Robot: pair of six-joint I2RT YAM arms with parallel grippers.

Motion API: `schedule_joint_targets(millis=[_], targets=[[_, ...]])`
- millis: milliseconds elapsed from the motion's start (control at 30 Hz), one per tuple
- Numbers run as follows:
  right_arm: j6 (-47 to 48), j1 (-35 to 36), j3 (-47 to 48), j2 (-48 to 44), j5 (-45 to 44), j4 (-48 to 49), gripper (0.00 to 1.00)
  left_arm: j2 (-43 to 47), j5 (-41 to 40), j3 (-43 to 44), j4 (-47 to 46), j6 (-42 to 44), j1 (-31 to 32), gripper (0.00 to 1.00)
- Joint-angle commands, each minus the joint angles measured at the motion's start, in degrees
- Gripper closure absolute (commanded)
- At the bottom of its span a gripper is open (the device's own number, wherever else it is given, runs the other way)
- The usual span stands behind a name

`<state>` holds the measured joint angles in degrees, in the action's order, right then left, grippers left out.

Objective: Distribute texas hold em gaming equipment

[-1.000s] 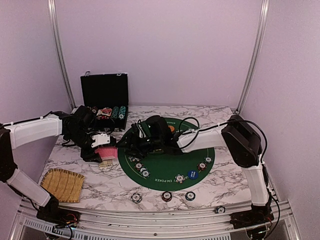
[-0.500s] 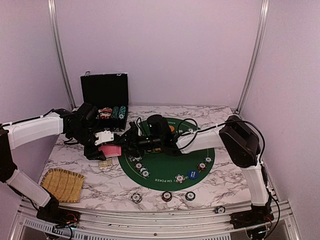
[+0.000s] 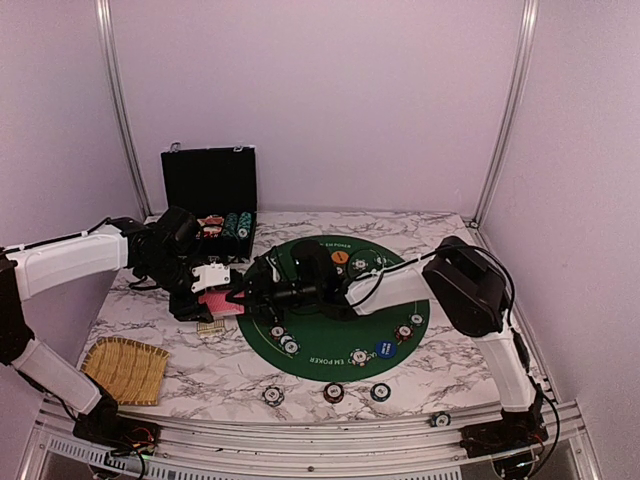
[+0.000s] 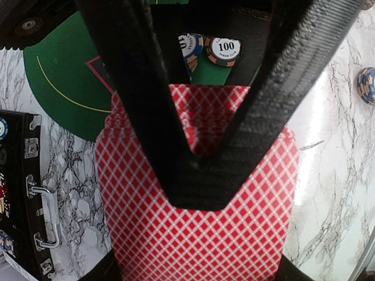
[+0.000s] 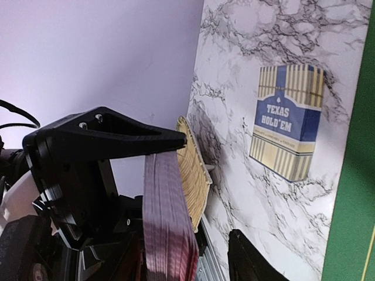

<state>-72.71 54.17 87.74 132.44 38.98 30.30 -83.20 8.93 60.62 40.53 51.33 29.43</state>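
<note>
While my left gripper is clamped on the red-backed playing cards, they hang just off the green felt mat's left edge; my right gripper sits beside them, and I cannot tell its spread.

The top external camera looks down from high behind the arms over the whole desk, while the left wrist camera looks down, very near, on the red-backed playing cards, and the right wrist camera sees these same cards edge-on, close, facing toward the woven mat.
</note>
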Motion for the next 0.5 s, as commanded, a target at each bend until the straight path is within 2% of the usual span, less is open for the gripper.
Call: schedule_joint_targets(millis=[0,367,433,467], targets=[[-1.8,0.5,3.7,1.5,1.4,3.1,0.51,0.4,0.3,2.7,0.6,-1.2,0.8,0.86],[-4.5,1.0,5.1,3.4,3.3,6.3,0.6,-0.4,-0.5,3.7,0.7,-1.9,1.7,0.87],[-5.2,1.0,5.1,3.6,3.7,7.3,0.68,-0.6,-0.8,4.0,0.7,-2.4,2.0,0.83],[-5.5,0.9,4.8,3.6,3.8,7.9,0.73,-0.8,-1.1,4.1,0.6,-2.7,2.1,0.76]])
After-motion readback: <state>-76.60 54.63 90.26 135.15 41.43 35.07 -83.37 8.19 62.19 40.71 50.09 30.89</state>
